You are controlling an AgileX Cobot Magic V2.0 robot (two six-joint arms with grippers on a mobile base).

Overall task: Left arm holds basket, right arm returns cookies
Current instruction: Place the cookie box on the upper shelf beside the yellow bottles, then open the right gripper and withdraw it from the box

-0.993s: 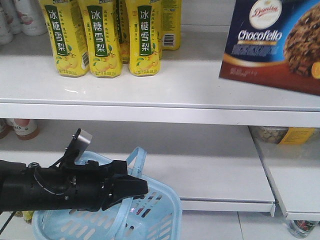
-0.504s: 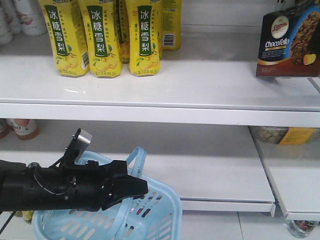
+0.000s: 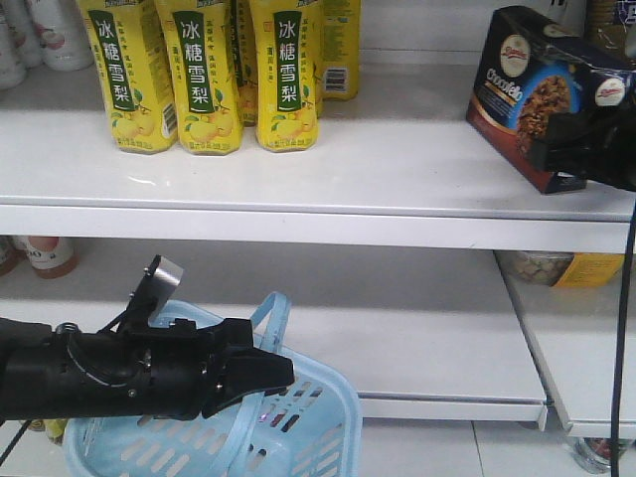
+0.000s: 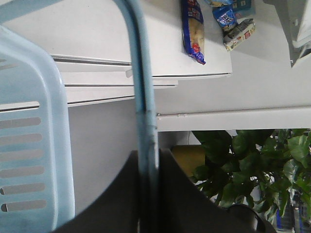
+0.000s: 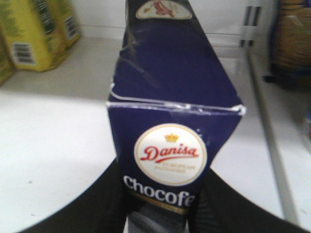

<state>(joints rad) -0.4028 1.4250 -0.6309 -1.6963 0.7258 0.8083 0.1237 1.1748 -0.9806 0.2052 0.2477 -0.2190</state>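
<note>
Lowering the cookies (image 3: 542,94), clamped in my right gripper (image 3: 581,149) at upper right, I'd level the tilted carton before releasing onto the shelf surface (image 3: 298,169). At lower left, my left gripper (image 3: 253,383) pinches the basket (image 3: 298,417) handle.

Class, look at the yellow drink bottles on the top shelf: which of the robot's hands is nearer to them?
Neither clearly. The left hand grips the basket handle below the yellow drink bottles; the right hand holds the cookies far along their shelf.
</note>
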